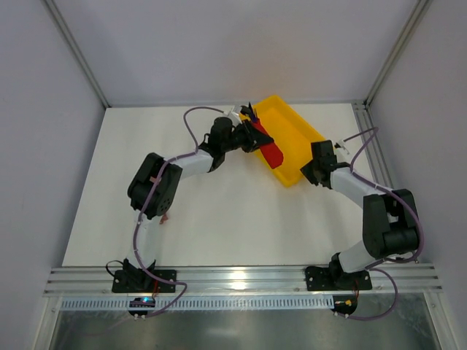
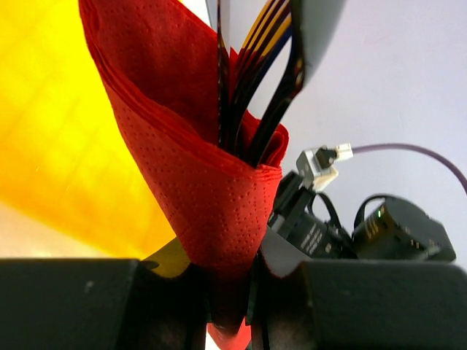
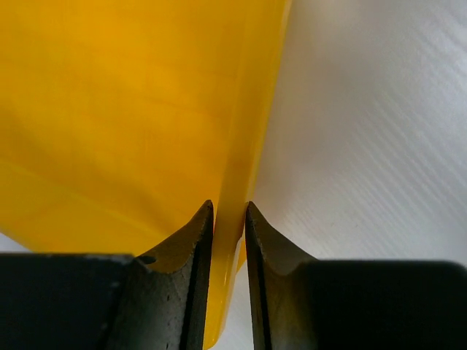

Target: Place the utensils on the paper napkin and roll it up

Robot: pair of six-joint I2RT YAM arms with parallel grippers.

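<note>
The paper napkin (image 1: 271, 154) is rolled into a red cone and held up over the near-left rim of the yellow tray (image 1: 295, 135). My left gripper (image 1: 257, 137) is shut around the cone's middle. In the left wrist view the napkin (image 2: 197, 182) wraps the utensils (image 2: 266, 102), whose heads, fork tines among them, stick out of its open mouth; the pinch (image 2: 230, 270) is at the bottom. My right gripper (image 1: 308, 173) is shut on the tray's near rim, with the rim (image 3: 241, 146) standing between its fingers (image 3: 228, 219).
The tray fills the left of both wrist views (image 2: 51, 146) (image 3: 109, 109), with white table (image 3: 365, 131) to its right. My right arm's wrist (image 2: 365, 226) lies to the right of the napkin. Grey walls enclose the table on three sides.
</note>
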